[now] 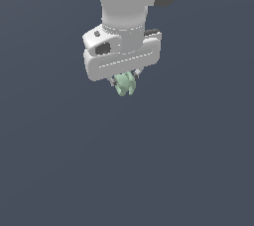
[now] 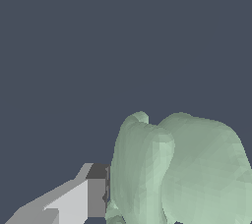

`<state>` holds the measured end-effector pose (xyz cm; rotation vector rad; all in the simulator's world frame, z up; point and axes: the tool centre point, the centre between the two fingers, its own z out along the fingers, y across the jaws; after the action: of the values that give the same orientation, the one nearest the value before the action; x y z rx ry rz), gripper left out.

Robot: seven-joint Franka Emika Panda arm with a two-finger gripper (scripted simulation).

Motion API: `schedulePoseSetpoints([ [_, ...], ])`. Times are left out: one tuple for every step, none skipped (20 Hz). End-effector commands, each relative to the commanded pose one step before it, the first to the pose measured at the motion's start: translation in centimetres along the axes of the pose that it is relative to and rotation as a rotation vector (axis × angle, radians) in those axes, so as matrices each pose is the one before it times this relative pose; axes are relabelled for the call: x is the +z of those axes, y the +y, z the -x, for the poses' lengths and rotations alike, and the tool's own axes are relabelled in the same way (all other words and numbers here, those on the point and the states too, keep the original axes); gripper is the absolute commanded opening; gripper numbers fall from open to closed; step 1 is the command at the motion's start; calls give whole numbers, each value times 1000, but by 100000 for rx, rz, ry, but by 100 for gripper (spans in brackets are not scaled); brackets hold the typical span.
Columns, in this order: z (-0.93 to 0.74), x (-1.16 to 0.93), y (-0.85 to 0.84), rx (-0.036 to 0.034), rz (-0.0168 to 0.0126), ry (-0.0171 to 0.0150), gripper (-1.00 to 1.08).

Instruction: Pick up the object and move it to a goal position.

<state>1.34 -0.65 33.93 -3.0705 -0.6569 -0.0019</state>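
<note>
Item: white gripper [image 1: 123, 82] on a Panda arm, pointing downward in the upper middle of the exterior view. Fingers: closed narrowly on the object [image 1: 124, 84], which sits between them directly under the white hand body.

Item: object, pale mint-green, lumpy, matte. Its lower part hangs out below the fingertips; it is narrower than the hand body above it.

Wrist view: the object [image 2: 182, 169] fills the near field as rounded lobes, with one grey-and-white finger [image 2: 83, 198] pressed against its side. The other finger is not visible there.

Surroundings: uniform dark blue-grey worktop.
</note>
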Motion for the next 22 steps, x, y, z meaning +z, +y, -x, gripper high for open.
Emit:
schedulePoseSetpoints([
  [141, -2585, 831, -2, -1, -100, -100],
  [25, -970, 328, 0, 0, 0, -100],
  [20, -913, 311, 0, 0, 0, -100],
  [15, -851, 292, 0, 0, 0, -100],
  [11, -791, 274, 0, 0, 0, -100],
  [9, -735, 256, 39, 53, -22, -100],
  [3, -675, 237, 0, 0, 0, -100],
  [0, -619, 219, 0, 0, 0, -100],
  [-2, -565, 201, 0, 0, 0, -100],
  [-5, -512, 183, 0, 0, 0, -100],
  [-4, -464, 167, 40, 52, -21, -100],
  [-8, -414, 150, 0, 0, 0, -100],
  [-10, -370, 135, 0, 0, 0, -100],
  [-11, -328, 121, 0, 0, 0, -100],
  [-11, -289, 107, 0, 0, 0, -100],
  [-11, -253, 95, 0, 0, 0, -100],
  [-11, -218, 82, 0, 0, 0, -100],
  [-10, -186, 70, 0, 0, 0, -100],
  [-9, -154, 59, 0, 0, 0, -100],
  [-8, -125, 48, 0, 0, 0, -100],
  [-7, -96, 37, 0, 0, 0, -100],
  [-5, -68, 26, 0, 0, 0, -100],
])
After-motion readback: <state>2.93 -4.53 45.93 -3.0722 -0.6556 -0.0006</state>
